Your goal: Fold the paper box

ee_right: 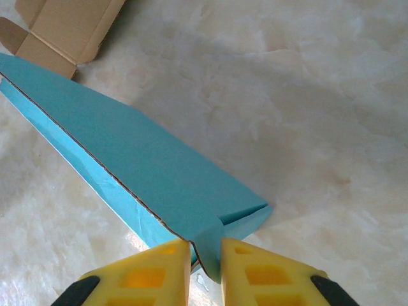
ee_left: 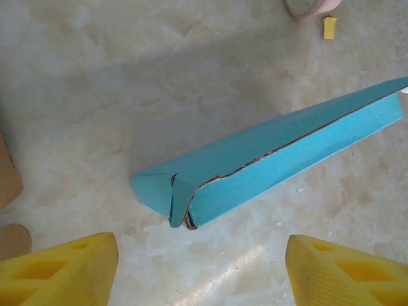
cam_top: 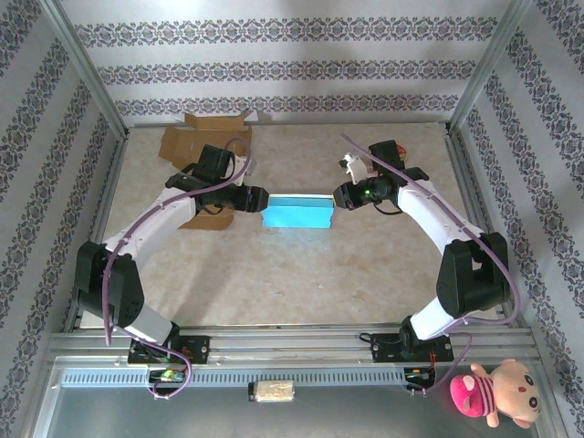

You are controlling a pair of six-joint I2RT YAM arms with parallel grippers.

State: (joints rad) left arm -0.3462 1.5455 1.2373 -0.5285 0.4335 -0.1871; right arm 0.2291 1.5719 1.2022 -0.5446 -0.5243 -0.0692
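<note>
Right pincer [ee_right: 205, 247] — on paper box [ee_right: 140, 166] end

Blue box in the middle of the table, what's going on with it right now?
Two robot arms are working on the blue paper box, which lies on its side between them. The right gripper is pinched on the flap at one end. The left gripper sits open at the other end, jaws wide and not touching it.

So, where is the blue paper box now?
In the top view the blue paper box sits mid-table between the grippers: the right gripper pinches its right end, the left gripper stands open at its left end.
</note>
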